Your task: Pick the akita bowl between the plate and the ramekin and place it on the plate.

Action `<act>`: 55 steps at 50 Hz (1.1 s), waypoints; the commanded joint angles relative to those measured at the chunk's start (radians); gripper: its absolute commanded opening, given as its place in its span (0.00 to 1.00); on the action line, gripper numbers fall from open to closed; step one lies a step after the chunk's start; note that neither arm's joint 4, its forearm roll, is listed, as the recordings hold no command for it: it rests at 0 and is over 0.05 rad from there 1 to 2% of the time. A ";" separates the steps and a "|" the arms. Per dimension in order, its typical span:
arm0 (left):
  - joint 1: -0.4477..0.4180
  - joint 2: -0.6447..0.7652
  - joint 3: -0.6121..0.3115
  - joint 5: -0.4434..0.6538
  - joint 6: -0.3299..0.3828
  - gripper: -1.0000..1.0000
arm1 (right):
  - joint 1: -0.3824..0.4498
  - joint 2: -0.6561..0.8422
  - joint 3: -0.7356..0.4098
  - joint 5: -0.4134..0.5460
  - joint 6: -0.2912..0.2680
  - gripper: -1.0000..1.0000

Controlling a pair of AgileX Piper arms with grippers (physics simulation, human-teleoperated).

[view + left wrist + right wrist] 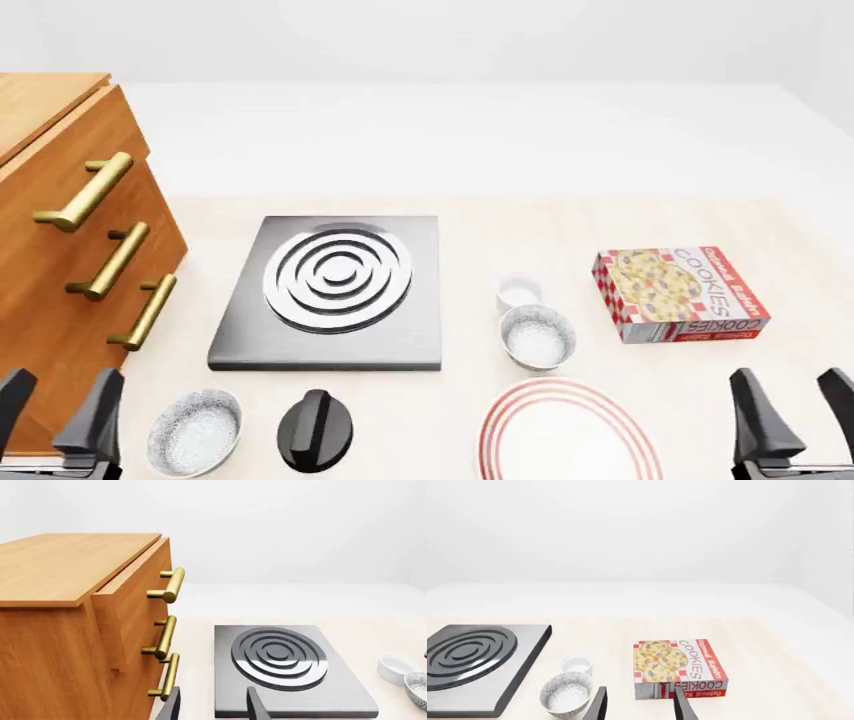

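Observation:
The akita bowl [537, 336] sits between the ramekin [518, 293] behind it and the red-ringed plate [567, 432] at the near edge. The right wrist view shows the bowl [566, 692] and ramekin [576, 663] too; the left wrist view catches the ramekin [395, 667] and part of the bowl [417, 688]. A twin speckled bowl [195, 431] lies near the front left. My left gripper [56, 412] is open at the front left corner, beside the twin bowl. My right gripper [795, 405] is open at the front right, right of the plate. Both hold nothing.
A wooden drawer cabinet [60, 260] with brass handles fills the left side. A grey stove plate [330, 291] with a ringed burner lies centre-left, a black knob [315, 430] in front of it. A cookies box [678, 294] lies at the right.

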 commanded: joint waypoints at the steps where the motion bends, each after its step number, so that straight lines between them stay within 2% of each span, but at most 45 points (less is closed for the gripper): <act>1: 0.000 0.004 -0.003 -0.001 0.000 1.00 | -0.003 0.027 -0.001 -0.016 -0.005 1.00; 12: 0.000 0.004 -0.003 -0.001 0.000 1.00 | 0.008 0.035 -0.005 -0.011 -0.002 1.00; 16: 0.000 0.004 -0.003 -0.001 0.000 1.00 | 0.010 0.037 -0.032 0.022 -0.016 1.00; 18: 0.000 0.004 -0.003 -0.001 0.000 1.00 | 0.016 -0.003 -0.072 0.076 -0.055 1.00; 21: 0.000 0.004 -0.003 -0.001 0.000 1.00 | 0.011 0.009 -0.105 0.108 -0.022 1.00; 23: 0.000 0.004 -0.003 -0.001 0.000 1.00 | -0.011 0.011 -0.166 0.156 -0.012 1.00; 24: 0.000 0.004 -0.003 -0.001 0.000 1.00 | -0.020 0.011 -0.187 0.172 -0.030 1.00; 25: 0.000 0.004 -0.003 -0.001 0.000 1.00 | -0.012 0.016 -0.222 0.197 -0.035 1.00; 27: 0.000 0.004 -0.003 -0.001 0.000 1.00 | -0.007 0.053 -0.294 0.234 -0.005 1.00; 32: 0.000 0.004 -0.003 -0.001 0.000 1.00 | 0.037 0.115 -0.432 0.295 -0.003 1.00; 34: 0.000 0.004 -0.003 -0.001 0.000 1.00 | 0.028 0.160 -0.493 0.317 -0.012 1.00; 39: 0.000 0.004 -0.003 -0.001 0.000 1.00 | 0.078 0.238 -0.647 0.385 -0.029 1.00; 43: 0.000 0.004 -0.003 -0.001 0.000 1.00 | 0.069 0.281 -0.720 0.415 -0.040 1.00; 44: 0.000 0.004 -0.003 -0.001 0.000 1.00 | 0.065 0.312 -0.748 0.427 -0.025 1.00; 45: 0.000 0.004 -0.003 -0.001 0.000 1.00 | 0.108 0.336 -0.763 0.432 -0.026 1.00; 46: 0.000 0.004 -0.003 -0.001 0.000 1.00 | 0.080 0.335 -0.777 0.437 -0.033 1.00; 48: 0.000 0.004 -0.003 -0.001 0.000 1.00 | 0.103 0.374 -0.813 0.457 -0.017 1.00; 50: 0.000 0.004 -0.003 -0.001 0.000 1.00 | 0.078 0.405 -0.855 0.478 -0.023 1.00; 51: 0.000 0.004 -0.003 -0.001 0.000 1.00 | 0.108 0.426 -0.872 0.488 -0.023 1.00; 52: 0.000 0.004 -0.003 -0.001 0.000 1.00 | 0.074 0.436 -0.891 0.499 -0.043 1.00; 55: 0.000 0.004 -0.003 -0.001 0.000 1.00 | 0.128 0.485 -0.966 0.542 -0.040 1.00</act>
